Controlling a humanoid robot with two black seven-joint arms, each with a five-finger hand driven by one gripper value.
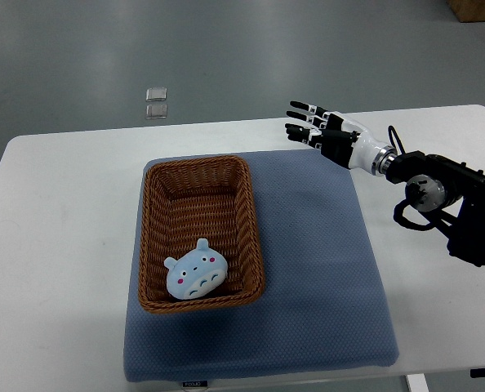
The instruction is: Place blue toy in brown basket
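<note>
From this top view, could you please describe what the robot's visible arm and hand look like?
The right hand has black fingers with small white markings and a white back. A silver wrist ring joins it to a bulky black arm with a round grey joint and looping black cables.

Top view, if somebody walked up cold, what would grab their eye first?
Probably the blue toy, a pale round plush with pink spots, lying in the near end of the brown basket at the left of the blue mat. Next, the right hand with black and white fingers spread open, holding nothing, hovering past the mat's far right corner over the white table.
</note>
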